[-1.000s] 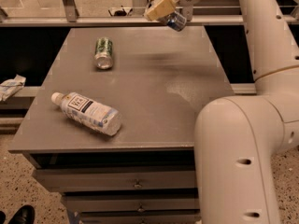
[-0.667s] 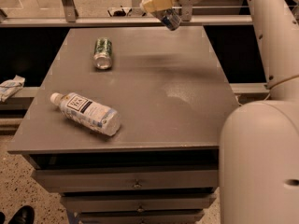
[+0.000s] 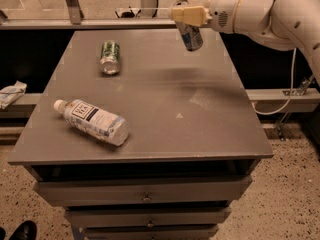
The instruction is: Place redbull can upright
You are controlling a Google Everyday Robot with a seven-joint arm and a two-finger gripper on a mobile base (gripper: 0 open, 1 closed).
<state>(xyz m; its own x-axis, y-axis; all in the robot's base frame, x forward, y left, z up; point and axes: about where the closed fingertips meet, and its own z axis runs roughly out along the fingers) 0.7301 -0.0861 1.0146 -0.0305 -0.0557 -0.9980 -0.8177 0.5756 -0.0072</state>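
Tilted redbull can (image 3: 192, 37) in the end effector (image 3: 186, 19), above the table (image 3: 210, 119).

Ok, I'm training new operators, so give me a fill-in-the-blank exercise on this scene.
1. The pincer grips the redbull can in the air, while ___ other containers lie on the table.
2. The green can lies on its ___.
3. The bottle has a ___ cap.
Missing: two; side; white.

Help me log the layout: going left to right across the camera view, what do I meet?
White wrapper → plastic bottle → redbull can, held by the gripper above the table's far right. The green can overlaps the bottle.
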